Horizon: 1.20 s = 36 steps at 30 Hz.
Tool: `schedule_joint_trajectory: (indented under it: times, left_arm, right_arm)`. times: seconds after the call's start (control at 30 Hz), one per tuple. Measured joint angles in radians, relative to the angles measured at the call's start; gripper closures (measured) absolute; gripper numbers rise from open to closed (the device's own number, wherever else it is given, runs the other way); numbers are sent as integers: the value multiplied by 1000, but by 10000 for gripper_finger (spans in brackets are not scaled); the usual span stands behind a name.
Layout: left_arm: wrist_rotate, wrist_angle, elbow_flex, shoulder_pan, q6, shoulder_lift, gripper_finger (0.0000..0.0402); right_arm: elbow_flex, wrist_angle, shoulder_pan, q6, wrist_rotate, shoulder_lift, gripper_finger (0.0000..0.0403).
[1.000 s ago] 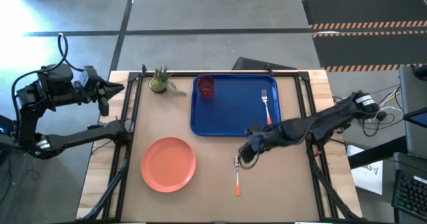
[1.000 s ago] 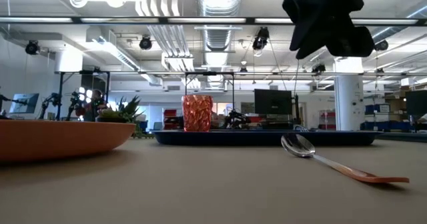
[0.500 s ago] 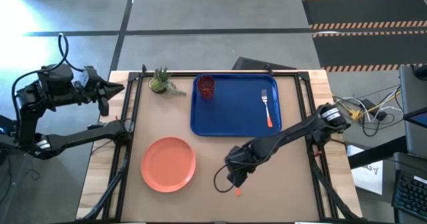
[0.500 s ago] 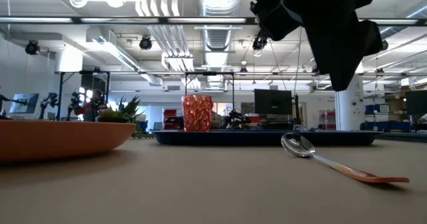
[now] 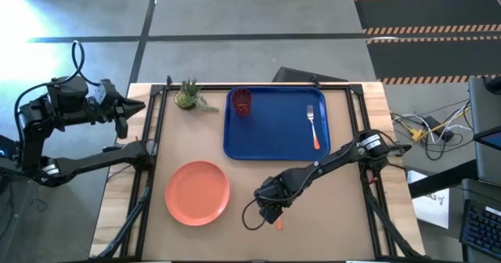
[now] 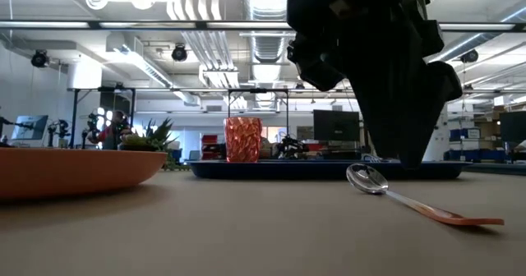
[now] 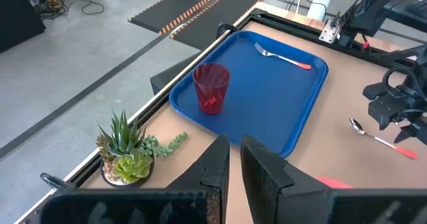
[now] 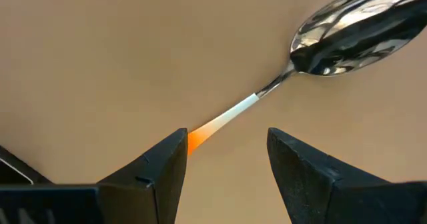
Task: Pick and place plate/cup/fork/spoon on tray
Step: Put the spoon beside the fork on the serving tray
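The spoon (image 8: 347,34) lies flat on the table near its front edge, silver bowl toward the tray and orange handle (image 6: 460,218) toward the near edge. My right gripper (image 8: 227,164) hangs low over it, open, with one finger on either side of the handle and touching nothing (image 5: 270,204). The blue tray (image 5: 274,149) holds the upright red cup (image 5: 241,102) and the fork (image 5: 313,126). The orange plate (image 5: 197,192) sits on the table left of the spoon. My left gripper (image 7: 230,164) waits shut beyond the table's left far corner (image 5: 133,106).
A small potted plant (image 5: 188,95) stands at the far edge, left of the tray. Black frame rails (image 5: 145,177) run along the table's left and right sides. Bare tabletop lies between the plate and the spoon.
My right gripper has moved from just in front of the tray toward the near edge and a little left, and has come down over the spoon, which has stayed where it was.
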Motion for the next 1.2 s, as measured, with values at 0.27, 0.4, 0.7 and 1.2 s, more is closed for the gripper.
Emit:
schedule_joint_trajectory:
  times: [0.27, 0.4, 0.7, 1.2]
  left_arm:
    - [0, 0, 0, 0, 30, 0, 382]
    - [-1, 0, 0, 0, 44, 0, 382]
    - [-1, 0, -1, 0, 45, 0, 382]
    - [-4, 0, -1, 0, 45, 0, 382]
  right_arm:
    - [-1, 3, 0, 106, 70, 13, 206]
    - [-1, 5, 0, 153, 98, 13, 206]
    - [-1, 16, 0, 228, 122, 14, 206]
    - [-22, -59, 34, 292, 86, 15, 207]
